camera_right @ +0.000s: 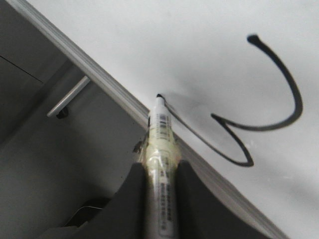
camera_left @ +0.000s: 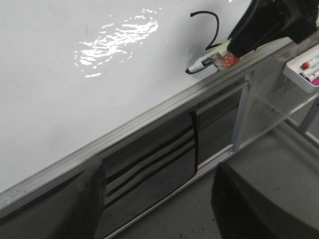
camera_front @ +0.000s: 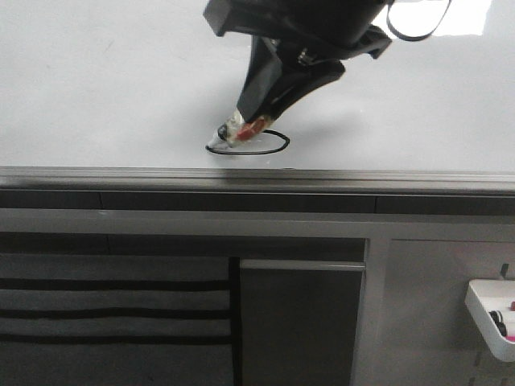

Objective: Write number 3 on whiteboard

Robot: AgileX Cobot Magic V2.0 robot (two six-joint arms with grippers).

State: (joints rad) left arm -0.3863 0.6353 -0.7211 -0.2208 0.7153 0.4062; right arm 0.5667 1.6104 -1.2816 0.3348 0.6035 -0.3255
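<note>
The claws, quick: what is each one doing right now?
Left claw: open, holding nothing.
Right claw: shut on the marker, tip on the whiteboard.

Glossy black right claw (camera_front: 241,121), looping black cable (camera_front: 418,24)

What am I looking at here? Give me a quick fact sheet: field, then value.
surface: whiteboard, glossy, grey edge rail
tool: marker, tip on the board near the rail
holder: right gripper, jaws shut on the marker
drawing: number 3, black, lower curve being finished
other arm: left gripper, holds nothing, off the board
side item: white tray with markers
</note>
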